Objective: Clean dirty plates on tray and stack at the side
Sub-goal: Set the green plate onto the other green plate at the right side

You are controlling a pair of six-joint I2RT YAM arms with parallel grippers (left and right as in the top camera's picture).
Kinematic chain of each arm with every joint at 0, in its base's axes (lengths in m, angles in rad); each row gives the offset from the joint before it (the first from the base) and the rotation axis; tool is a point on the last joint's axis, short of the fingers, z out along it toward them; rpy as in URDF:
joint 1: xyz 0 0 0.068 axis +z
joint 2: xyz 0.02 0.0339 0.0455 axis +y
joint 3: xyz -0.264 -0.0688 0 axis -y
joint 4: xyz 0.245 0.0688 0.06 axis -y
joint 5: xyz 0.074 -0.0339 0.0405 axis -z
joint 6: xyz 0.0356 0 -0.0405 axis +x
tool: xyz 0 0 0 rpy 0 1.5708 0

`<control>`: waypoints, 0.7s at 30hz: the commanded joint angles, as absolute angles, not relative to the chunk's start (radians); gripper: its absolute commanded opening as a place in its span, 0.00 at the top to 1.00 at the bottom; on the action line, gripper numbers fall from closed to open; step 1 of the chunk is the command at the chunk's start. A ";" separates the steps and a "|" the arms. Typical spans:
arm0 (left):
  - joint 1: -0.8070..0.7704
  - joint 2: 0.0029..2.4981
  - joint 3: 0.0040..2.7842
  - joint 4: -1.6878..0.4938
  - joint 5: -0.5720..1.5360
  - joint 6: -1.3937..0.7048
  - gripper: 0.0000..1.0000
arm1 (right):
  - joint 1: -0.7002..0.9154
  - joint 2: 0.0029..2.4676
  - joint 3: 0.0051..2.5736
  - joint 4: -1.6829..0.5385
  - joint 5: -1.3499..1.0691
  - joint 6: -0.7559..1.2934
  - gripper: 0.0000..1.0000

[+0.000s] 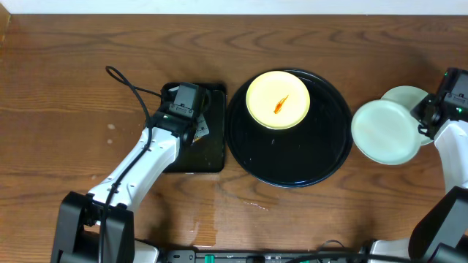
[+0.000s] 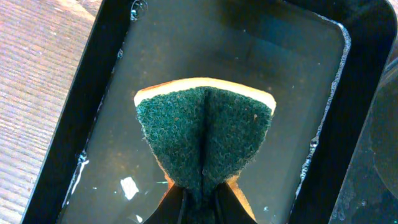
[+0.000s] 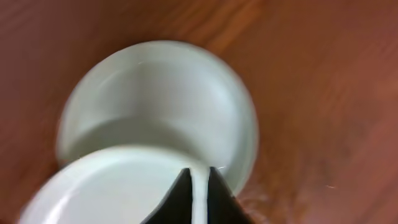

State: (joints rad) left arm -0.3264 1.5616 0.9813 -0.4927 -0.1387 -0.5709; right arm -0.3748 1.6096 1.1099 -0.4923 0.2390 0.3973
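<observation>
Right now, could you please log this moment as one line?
left gripper: shut on sponge over rectangular tray | right gripper: on upper mint plate rim, above lower mint plate | yellow plate: smeared, on round tray

Bright, even light falls from above in the overhead view: the brown wooden table [image 1: 73,73] shows crisp grain and only faint, soft shadows. The pale yellow round plate [image 1: 278,99] is nearly blown out and glows against the glossy round black tray [image 1: 292,161], whose surface carries a dull sheen. The left wrist view is sharp, with the green scouring sponge [image 2: 205,137] in fine focus, small white glints on the wet rectangular black tray [image 2: 62,143] and a darker upper right corner. The right wrist view is soft and smeared: the two pale mint round plates [image 3: 161,99] have blurred rims, and the wood is a reddish haze.
</observation>
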 commanded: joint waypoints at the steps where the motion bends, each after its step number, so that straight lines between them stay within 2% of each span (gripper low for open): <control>1: -0.323 1.556 0.978 -0.497 -0.157 -0.558 0.88 | -0.373 1.610 1.130 -0.516 0.013 0.354 0.79; 7: -0.323 1.556 0.978 -0.497 -0.157 -0.558 0.88 | -0.373 1.610 1.125 -0.717 -0.004 0.343 0.79; 12: -0.323 1.556 0.978 -0.497 -0.157 -0.558 0.87 | -0.377 1.610 1.114 -0.834 -0.001 0.343 0.76; 14: -0.323 1.556 0.978 -0.497 -0.157 -0.558 0.87 | -0.389 1.610 1.114 -0.868 -0.001 0.343 0.70; 15: -0.323 1.556 0.978 -0.497 -0.157 -0.558 0.88 | -0.395 1.610 1.114 -0.873 -0.001 0.343 0.60; 17: -0.323 1.556 0.978 -0.497 -0.157 -0.558 0.87 | -0.411 1.610 1.114 -0.871 -0.002 0.343 0.32; 21: -0.323 1.556 0.978 -0.497 -0.157 -0.558 0.87 | -0.458 1.610 1.114 -0.849 0.000 0.292 0.37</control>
State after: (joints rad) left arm -0.3264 1.5616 0.9813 -0.4942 -0.1387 -0.5709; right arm -0.4206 1.6096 1.1122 -0.8608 -0.0013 0.3313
